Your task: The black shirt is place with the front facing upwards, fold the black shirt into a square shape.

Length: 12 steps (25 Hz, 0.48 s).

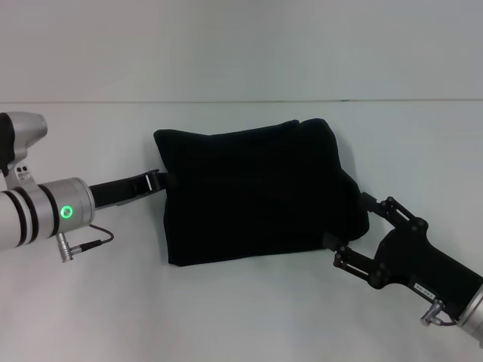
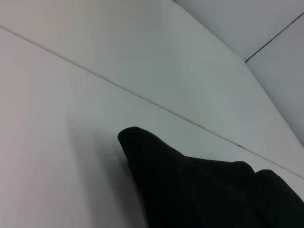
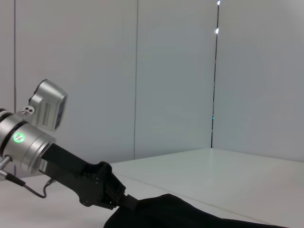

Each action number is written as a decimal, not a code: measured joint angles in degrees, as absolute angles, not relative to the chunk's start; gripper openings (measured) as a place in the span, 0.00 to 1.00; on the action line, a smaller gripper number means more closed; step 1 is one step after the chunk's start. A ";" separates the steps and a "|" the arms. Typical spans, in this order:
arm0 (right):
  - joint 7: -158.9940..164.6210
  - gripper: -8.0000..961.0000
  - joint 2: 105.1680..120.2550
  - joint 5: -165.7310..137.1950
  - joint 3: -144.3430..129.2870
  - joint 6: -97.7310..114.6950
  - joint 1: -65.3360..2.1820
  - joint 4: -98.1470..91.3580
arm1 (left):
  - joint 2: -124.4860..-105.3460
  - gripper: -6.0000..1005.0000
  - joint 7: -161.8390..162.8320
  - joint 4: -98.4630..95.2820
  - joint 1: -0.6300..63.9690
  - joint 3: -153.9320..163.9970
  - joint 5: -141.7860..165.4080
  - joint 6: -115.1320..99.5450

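The black shirt (image 1: 256, 192) lies mid-table, already doubled into a rough rectangle w/ puffy, uneven edges; no lettering shows from the head view. I run both arms from afar. Left pincer (image 1: 155, 181) sits at the shirt's left edge, about halfway up, tips at or just under the hem; it's clenched on cloth. Right pincer (image 1: 353, 226) is at the lower right corner, released, its two prongs spread on either side of the bulging corner, touching or nearly so.

My read: light, soft, limp cotton. It'll sag and slide over itself, won't hold a crease unaided, not fragile. Best hold is a pinch thru all layers at a corner or folded edge, both sides together, so layers don't drift apart.

Edges: the far edge is wavy, the near edge fairly straight, the right side bunched. The white table (image 1: 241, 317) has open room all round, w/ plenty toward me and to both sides; the wall (image 1: 241, 45) stands behind, well apart from the far hem. The right wrist view shows the left arm's pincer (image 3: 124, 200) at the cloth edge (image 3: 190, 213).
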<state>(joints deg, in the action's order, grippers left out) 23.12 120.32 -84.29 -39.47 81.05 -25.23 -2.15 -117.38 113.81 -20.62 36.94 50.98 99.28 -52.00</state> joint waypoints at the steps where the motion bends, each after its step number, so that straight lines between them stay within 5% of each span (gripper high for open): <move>1: 23.12 0.94 120.32 -84.29 -39.44 81.05 -25.32 -2.15 | -117.37 0.03 113.78 -20.68 36.92 50.98 99.28 -52.02; 12: 23.11 0.94 120.32 -84.29 -39.37 80.87 -25.74 -1.97 | -117.49 0.04 113.46 -21.24 36.71 50.50 99.24 -51.66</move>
<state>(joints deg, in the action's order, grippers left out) 23.11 120.32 -84.29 -39.37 80.87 -25.74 -1.97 -117.49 113.46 -21.24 36.71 50.50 99.24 -51.66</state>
